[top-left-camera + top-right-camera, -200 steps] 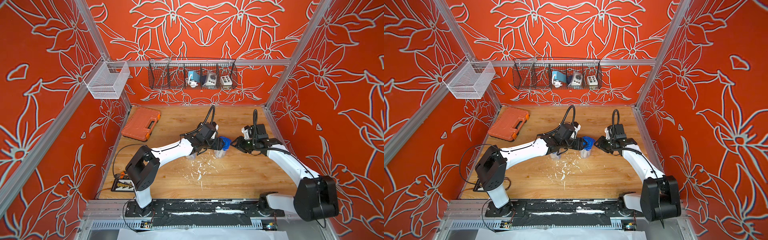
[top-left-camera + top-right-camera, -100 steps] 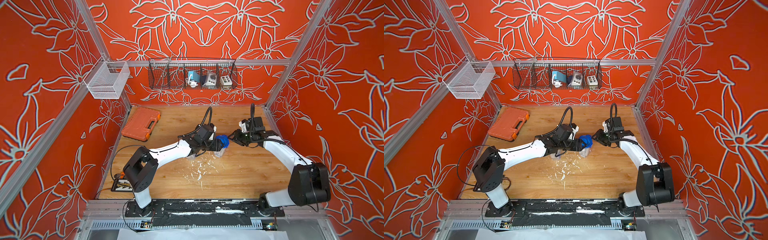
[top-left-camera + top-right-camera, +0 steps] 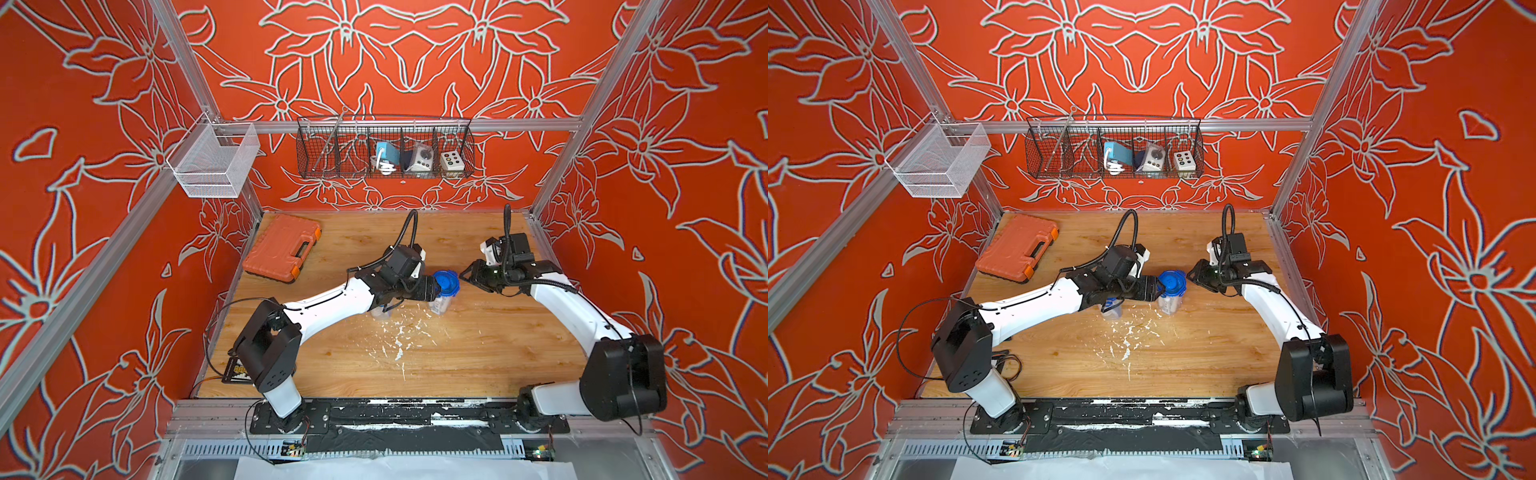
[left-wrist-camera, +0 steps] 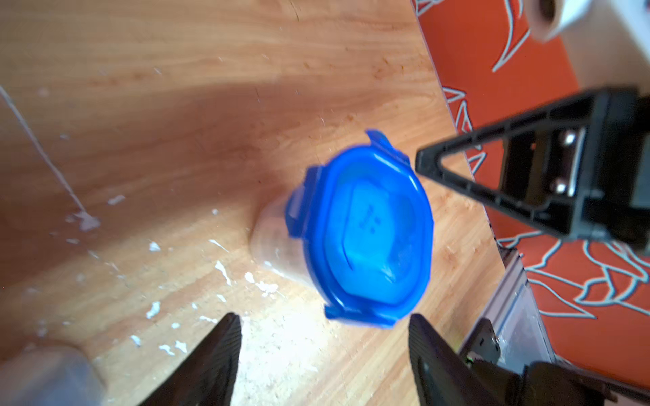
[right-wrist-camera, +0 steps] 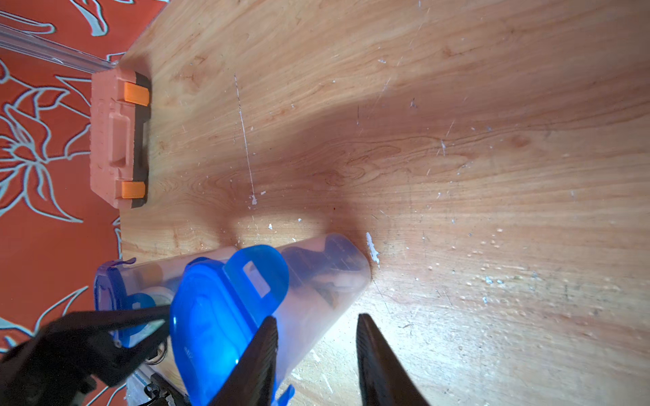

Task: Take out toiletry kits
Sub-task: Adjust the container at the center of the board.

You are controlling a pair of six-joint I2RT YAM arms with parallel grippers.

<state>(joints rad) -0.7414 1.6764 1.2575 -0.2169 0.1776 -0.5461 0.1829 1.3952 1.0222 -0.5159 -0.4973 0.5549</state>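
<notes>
While the blue-lidded jar (image 3: 446, 283) stands on the spotty wood table (image 3: 457, 357), the left gripper (image 4: 323, 321) and right gripper (image 5: 316, 318) sit beside it, fingers spread.

Both top views are bright, even and sharp. Wrist views show broad soft shadows across the worktop (image 5: 457, 105), glare near the jaws, and a blurred lid (image 4: 369, 228).
</notes>
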